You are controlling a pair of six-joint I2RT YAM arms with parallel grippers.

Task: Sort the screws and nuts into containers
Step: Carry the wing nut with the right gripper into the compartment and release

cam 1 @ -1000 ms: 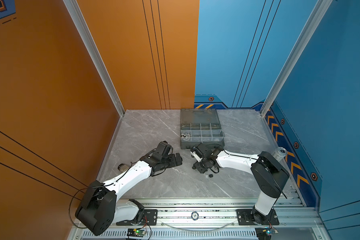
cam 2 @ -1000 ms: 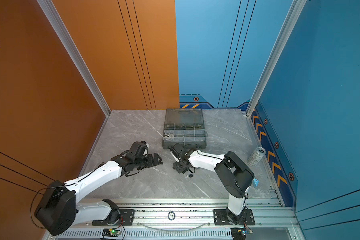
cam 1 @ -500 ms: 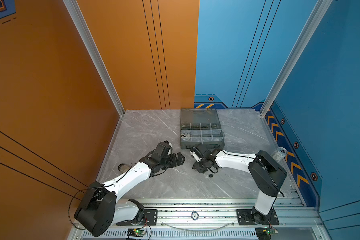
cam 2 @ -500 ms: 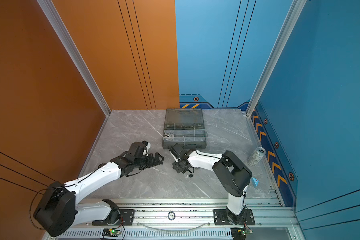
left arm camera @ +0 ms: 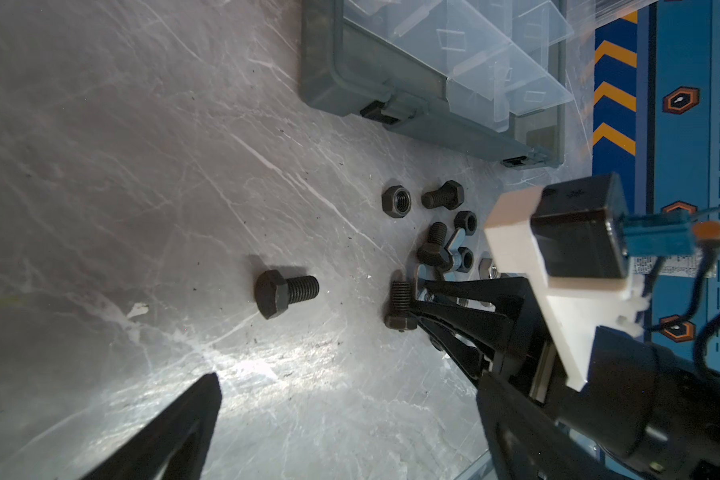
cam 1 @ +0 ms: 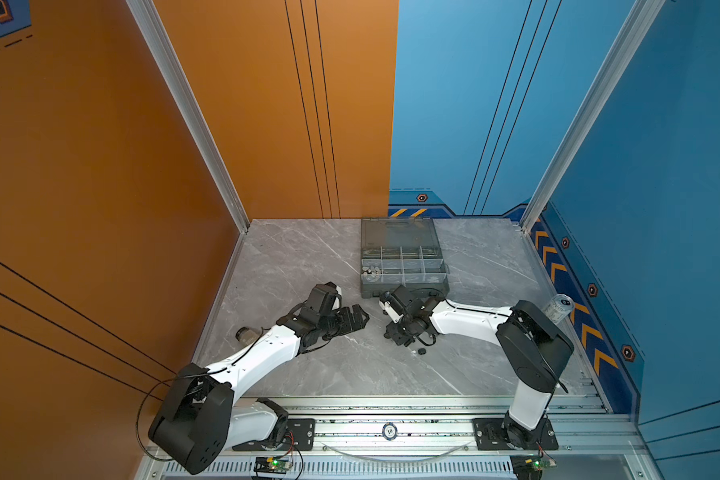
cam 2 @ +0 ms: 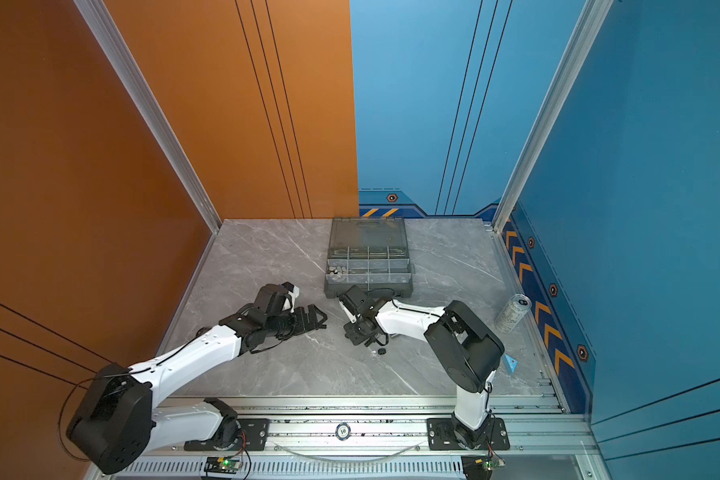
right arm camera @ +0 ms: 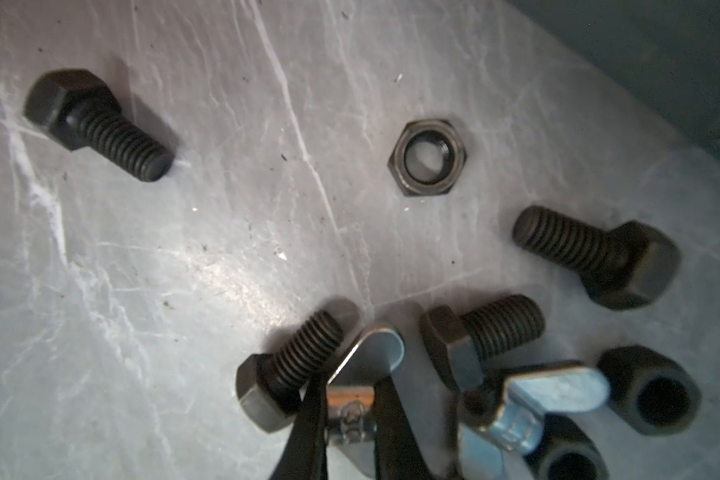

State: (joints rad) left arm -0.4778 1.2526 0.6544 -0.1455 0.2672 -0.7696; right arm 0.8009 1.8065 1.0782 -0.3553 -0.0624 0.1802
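Our left claw (cam 1: pixel 360 319) hangs over the desk (cam 1: pixel 308 257) left of the middle, its jaws wide apart and holding nothing. Beneath it a lone screw (left arm camera: pixel 285 293) lies by itself. Further right, the loose pile of screws (right arm camera: pixel 599 257) and nuts (right arm camera: pixel 428 158) sits just in front of the organizer box (cam 1: pixel 404 286). The box stands toward the desk's far edge with its lid folded back.

Our right claw (right arm camera: pixel 350 399) is down in that pile, clamped on a silver wing nut (right arm camera: pixel 385 345), and a neighbouring screw (right arm camera: pixel 292 365) touches the outside of one finger. We judge that the pick is the step in hand and that most of the sorting is not yet done.

Next we need a straight lift that leaves that screw behind. Then comes a carry to the left-hand compartment (cam 1: pixel 365 273) where silver pieces lie, and a release just above it.
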